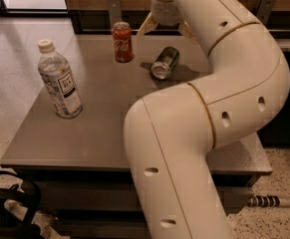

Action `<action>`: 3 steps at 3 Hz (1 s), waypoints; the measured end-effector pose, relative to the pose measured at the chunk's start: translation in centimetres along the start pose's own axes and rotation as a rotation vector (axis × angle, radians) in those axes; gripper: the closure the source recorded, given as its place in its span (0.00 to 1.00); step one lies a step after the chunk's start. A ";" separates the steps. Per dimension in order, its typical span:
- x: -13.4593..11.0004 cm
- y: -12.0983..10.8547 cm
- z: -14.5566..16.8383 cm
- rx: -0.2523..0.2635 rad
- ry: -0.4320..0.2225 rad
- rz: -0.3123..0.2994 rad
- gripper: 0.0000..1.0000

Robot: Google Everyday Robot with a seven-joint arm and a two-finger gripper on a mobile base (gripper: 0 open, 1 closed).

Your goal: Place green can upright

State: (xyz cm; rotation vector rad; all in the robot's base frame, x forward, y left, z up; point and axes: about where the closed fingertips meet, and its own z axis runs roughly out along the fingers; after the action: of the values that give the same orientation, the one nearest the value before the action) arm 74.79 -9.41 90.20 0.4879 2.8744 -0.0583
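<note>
The green can [165, 62] lies on its side on the grey table [109, 113], at the back, its silver end facing the camera. My gripper [166, 28] hangs just above and behind the can. Its two pale fingers [146, 24] are spread wide apart, and it holds nothing. The red Coca-Cola can [122, 42] stands upright a little to the left of the green can.
A clear plastic water bottle [60, 79] with a white cap stands upright at the table's left. My large white arm [204, 108] covers the table's right side. A dark wall rail runs behind the table. Dark equipment [5, 203] sits on the floor at lower left.
</note>
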 end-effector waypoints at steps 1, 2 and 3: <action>-0.5 -0.5 1.1 -0.012 0.012 0.020 0.00; -0.7 -1.1 2.1 -0.021 0.028 0.037 0.00; -0.6 -0.9 2.8 -0.023 0.040 0.045 0.00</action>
State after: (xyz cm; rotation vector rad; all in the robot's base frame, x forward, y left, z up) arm 75.66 -10.68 87.65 0.5555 2.8976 -0.0075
